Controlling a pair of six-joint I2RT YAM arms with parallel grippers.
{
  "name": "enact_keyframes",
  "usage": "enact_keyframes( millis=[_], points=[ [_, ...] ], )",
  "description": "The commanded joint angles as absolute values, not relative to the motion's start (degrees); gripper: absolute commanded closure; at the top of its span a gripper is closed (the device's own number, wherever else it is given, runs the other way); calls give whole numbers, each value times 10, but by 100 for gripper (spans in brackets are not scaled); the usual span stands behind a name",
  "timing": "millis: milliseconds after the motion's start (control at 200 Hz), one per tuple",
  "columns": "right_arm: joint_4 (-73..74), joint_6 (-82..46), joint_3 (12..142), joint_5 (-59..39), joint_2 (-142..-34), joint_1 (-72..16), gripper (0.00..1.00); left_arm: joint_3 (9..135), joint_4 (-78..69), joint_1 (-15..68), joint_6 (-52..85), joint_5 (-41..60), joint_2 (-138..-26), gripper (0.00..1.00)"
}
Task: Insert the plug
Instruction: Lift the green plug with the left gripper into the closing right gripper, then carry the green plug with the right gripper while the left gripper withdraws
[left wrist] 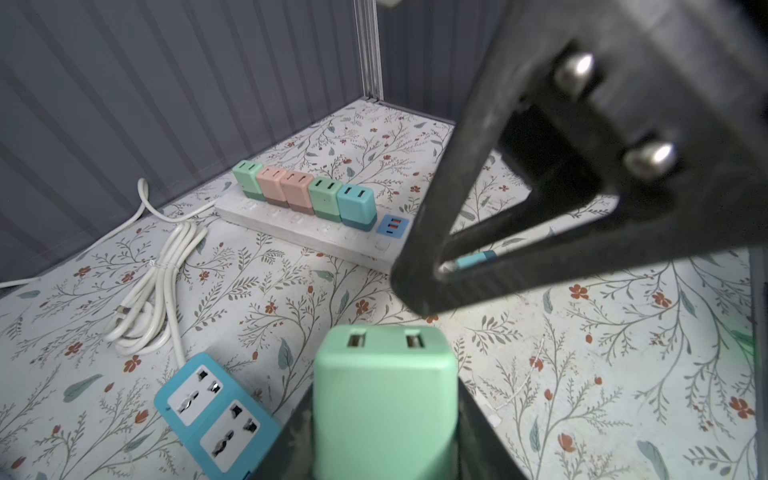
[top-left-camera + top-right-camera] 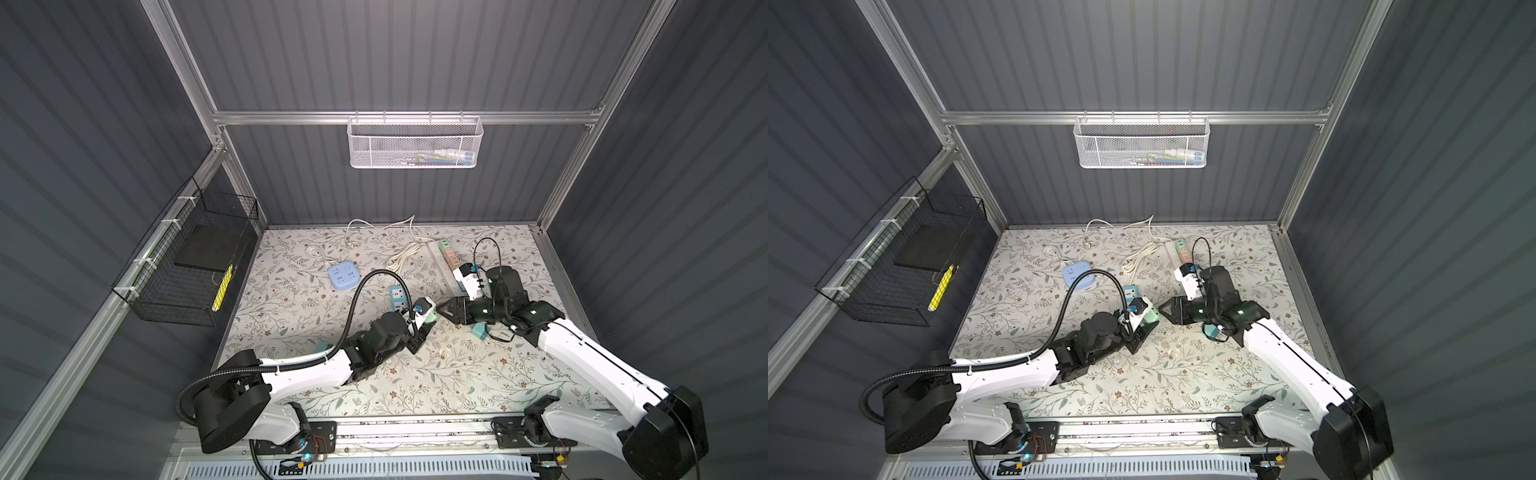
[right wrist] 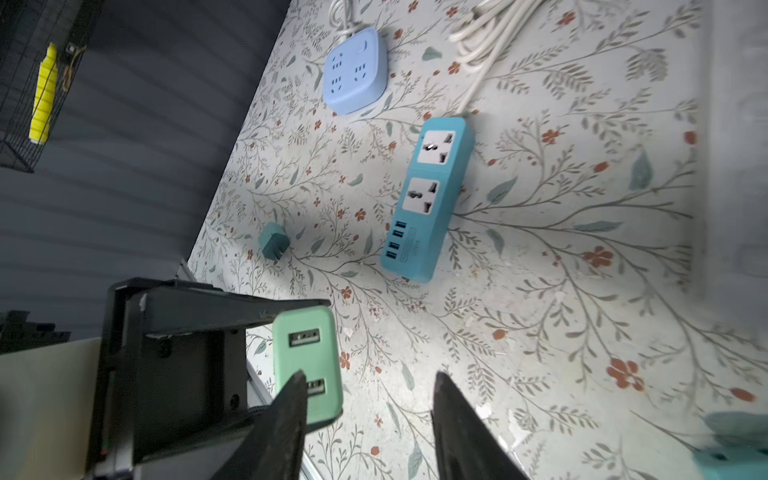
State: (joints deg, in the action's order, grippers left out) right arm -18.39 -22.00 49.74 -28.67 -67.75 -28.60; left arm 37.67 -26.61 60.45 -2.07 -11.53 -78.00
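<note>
Mint-green plug [image 1: 384, 395] sits clamped in the left gripper [image 2: 428, 322], held just beside the near end of the teal strip [image 3: 432, 199], its 2 USB ports turned toward the right gripper [image 3: 370, 378]. That claw is released: its fingers stand apart, with bare table showing between them. In the right wrist view 1 fingertip overlaps the plug, but whether it touches I cannot tell.

The teal strip lies flat, its 2 sockets facing up. Beyond it, toward the back right corner, a white strip [image 1: 307, 232] carries 5 plugs in a row: green, pink, pink, green, blue. A blue socket box [image 2: 343, 277] lies just left of the teal strip, and a cord coil [image 1: 153, 299] lies just behind it.

High behind the teal strip, a white mesh basket [image 2: 415, 143] hangs on the back rail with a few coloured things at its right end, too small to name. Well left of the teal strip, a black wire basket [image 2: 166, 299] on the side wall holds a dark slab [image 2: 208, 247] and 1 yellow thing [image 2: 222, 286].
</note>
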Motion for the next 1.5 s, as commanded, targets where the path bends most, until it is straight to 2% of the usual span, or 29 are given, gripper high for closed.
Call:
enact_keyframes(
  millis=[0, 490, 580, 735, 836, 906, 971, 1041, 1131, 1211, 1331, 1496],
  points=[
    [-176, -209, 514, -312, -690, -295, 49, 367, -284, 604, -18, -117, -772, 76],
    [-162, -212, 511, -344, -710, -315, 49, 366, -278, 604, -33, -121, -760, 76],
    [-143, -217, 506, -351, -712, -321, 51, 368, -275, 604, -32, -120, -761, 77],
    [-129, -223, 507, -350, -714, -325, 61, 366, -273, 604, -30, -119, -759, 74],
    [-119, -226, 506, -351, -711, -329, 67, 366, -268, 604, -29, -119, -758, 66],
    [-116, -228, 505, -343, -708, -331, 68, 367, -260, 604, -28, -123, -755, 52],
    [-115, -228, 505, -333, -705, -333, 68, 365, -255, 604, -26, -134, -751, 46],
    [-112, -227, 504, -306, -700, -338, 71, 357, -259, 604, -14, -156, -741, 30],
    [-94, -228, 504, -249, -697, -355, 72, 329, -293, 603, 8, -207, -723, 20],
    [-80, -231, 508, -179, -707, -370, 72, 297, -332, 602, 54, -299, -704, 10],
    [-58, -224, 518, -77, -745, -389, 73, 271, -311, 600, 163, -480, -672, 1],
    [-10, -221, 545, 29, -822, -413, 73, 321, -69, 599, 340, -615, -673, 1]
  ],
)
